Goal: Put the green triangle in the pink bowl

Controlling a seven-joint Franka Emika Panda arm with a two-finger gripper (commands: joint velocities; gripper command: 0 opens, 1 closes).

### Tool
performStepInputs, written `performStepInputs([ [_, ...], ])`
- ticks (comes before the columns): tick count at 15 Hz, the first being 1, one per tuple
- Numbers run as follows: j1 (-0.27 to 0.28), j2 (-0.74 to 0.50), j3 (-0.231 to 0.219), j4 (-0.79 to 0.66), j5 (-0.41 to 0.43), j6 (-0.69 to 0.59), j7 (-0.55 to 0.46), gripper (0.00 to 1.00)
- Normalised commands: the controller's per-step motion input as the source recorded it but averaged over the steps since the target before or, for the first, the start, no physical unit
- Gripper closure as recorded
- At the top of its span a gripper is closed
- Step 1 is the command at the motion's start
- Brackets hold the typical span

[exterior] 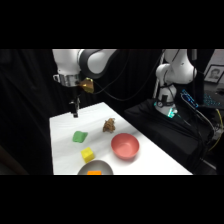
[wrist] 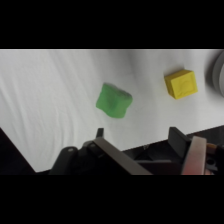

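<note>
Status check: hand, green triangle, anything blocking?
Hand open, above the table's far end, holding nothing. Green triangle on the table, untouched. Pink bowl empty. Nothing blocking.

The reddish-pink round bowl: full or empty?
Empty. The reddish-pink round bowl shows only its bare inside; the small green wedge block lies outside on the white table.

Shown are a bright green triangle (exterior: 79, 136), a yellow cube (exterior: 88, 154), a reddish-pink bowl (exterior: 125, 146) and a white tabletop (exterior: 150, 160).

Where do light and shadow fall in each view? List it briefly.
Side view: the white table is brightly lit, and everything around it is dark, close to black. Wrist view: the table is lit, with soft shading along its folds and at most a faint shadow beside the green triangle, at its lower edge.
</note>
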Motion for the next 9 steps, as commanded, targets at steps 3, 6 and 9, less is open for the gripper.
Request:
performStepInputs([
  [3,-0.05,0.23,-0.032,0.35,0.121,-0.08,0.08,0.0],
  [6,-0.025,0.2,-0.033,0.27,0.116,-0.06,0.1,0.0],
  [9,-0.022,0.17,-0.017,0.22,0.155,-0.04,0.09,0.0],
])
